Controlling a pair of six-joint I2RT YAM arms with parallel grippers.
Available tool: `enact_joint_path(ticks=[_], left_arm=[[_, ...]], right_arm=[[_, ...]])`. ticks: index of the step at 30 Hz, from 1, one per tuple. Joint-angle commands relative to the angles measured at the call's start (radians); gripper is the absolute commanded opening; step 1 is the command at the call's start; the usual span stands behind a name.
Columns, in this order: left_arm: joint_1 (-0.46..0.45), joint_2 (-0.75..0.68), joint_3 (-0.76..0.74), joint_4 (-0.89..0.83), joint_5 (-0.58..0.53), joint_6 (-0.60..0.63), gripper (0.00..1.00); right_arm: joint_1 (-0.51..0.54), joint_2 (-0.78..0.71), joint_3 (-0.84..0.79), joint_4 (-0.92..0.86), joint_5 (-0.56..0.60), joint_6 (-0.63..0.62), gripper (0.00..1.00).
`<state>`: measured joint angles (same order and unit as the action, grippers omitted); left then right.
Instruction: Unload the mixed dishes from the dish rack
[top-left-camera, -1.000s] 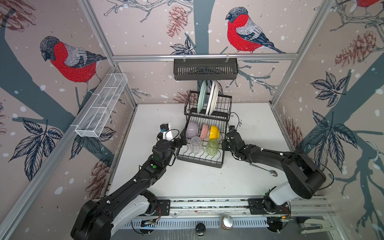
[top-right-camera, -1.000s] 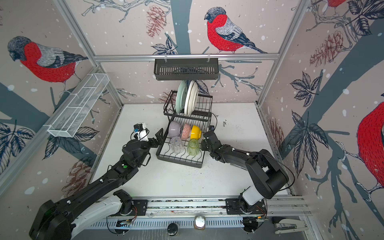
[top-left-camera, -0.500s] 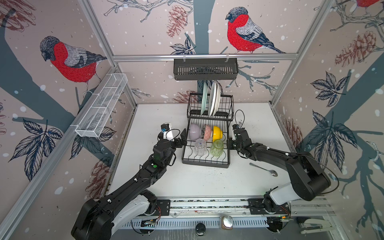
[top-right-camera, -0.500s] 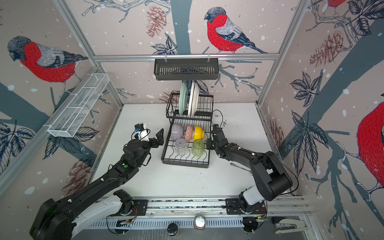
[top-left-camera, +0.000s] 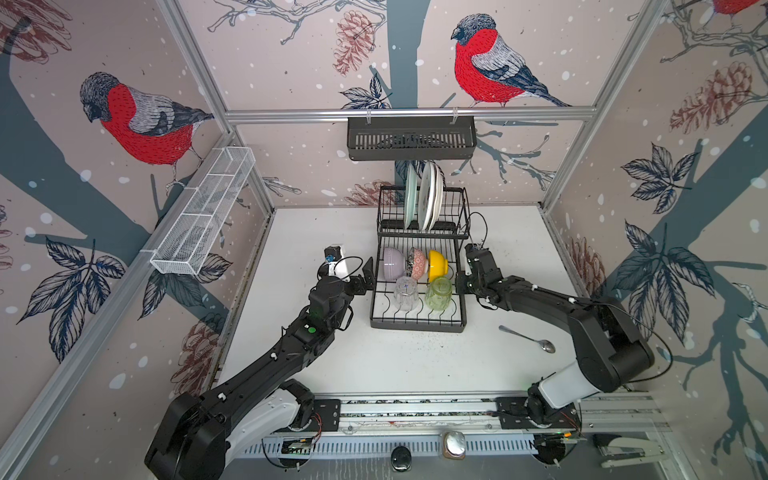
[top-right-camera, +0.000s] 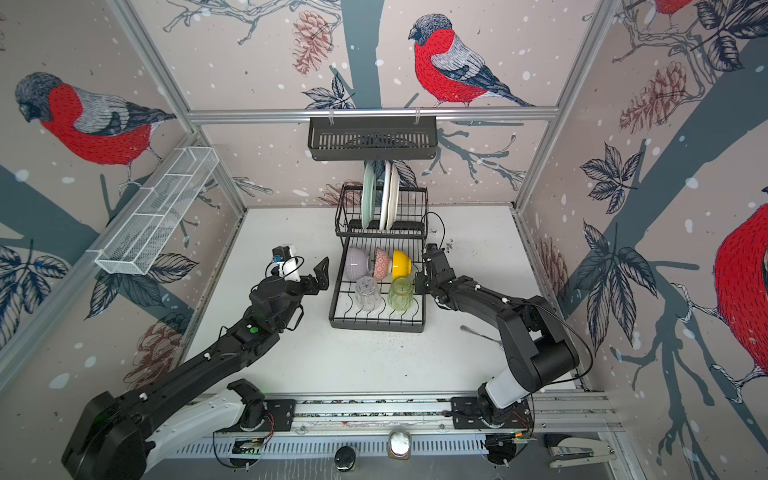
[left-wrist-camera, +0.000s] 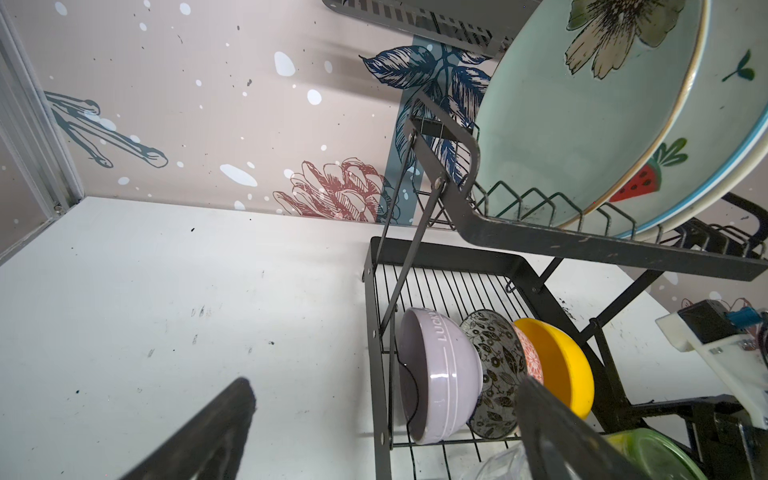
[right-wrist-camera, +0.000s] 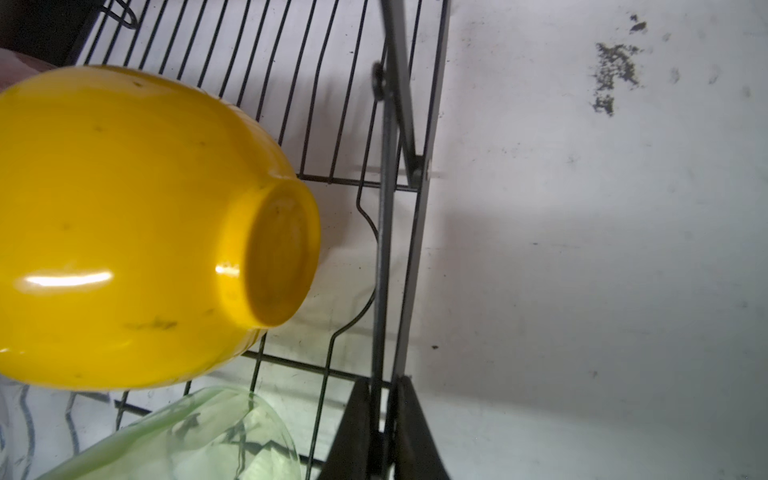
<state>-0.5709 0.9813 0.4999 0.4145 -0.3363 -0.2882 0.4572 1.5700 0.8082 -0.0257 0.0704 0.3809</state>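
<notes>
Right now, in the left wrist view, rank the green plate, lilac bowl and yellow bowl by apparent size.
1. Green plate, largest, though cut off by the frame.
2. Lilac bowl.
3. Yellow bowl, partly hidden, so this last ranking is unsure.

The left arm (top-left-camera: 291, 353) and right arm (top-left-camera: 540, 295) are matt black, with boxy links, rounded joints and white base segments. Small white clips dot the links; thin black cables loop at the wrists. A green dot marks the left arm. The left gripper (left-wrist-camera: 383, 380) and right gripper (right-wrist-camera: 380, 384) have dark flat fingers.
</notes>
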Motion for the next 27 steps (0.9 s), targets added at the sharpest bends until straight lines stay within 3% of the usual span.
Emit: enact_joint_path(ticks=[1,14,24,27], left_arm=[[0.0,0.006,0.009,0.016,0.008,0.003,0.98],[0.001,0.03,0.028,0.01,0.042,-0.011,0.98],[0.0,0.036,0.032,-0.006,0.058,-0.017,0.98],[0.0,0.035,0.031,-0.005,0.061,-0.017,0.98]], right_arm=[[-0.012,0.029,0.0,-0.177,0.134,-0.037,0.0],[-0.071,-0.01,0.002,-0.191,0.171,-0.021,0.0],[-0.075,-0.046,0.036,-0.209,0.038,0.034,0.0],[-0.076,-0.066,0.056,-0.252,0.056,0.072,0.02]])
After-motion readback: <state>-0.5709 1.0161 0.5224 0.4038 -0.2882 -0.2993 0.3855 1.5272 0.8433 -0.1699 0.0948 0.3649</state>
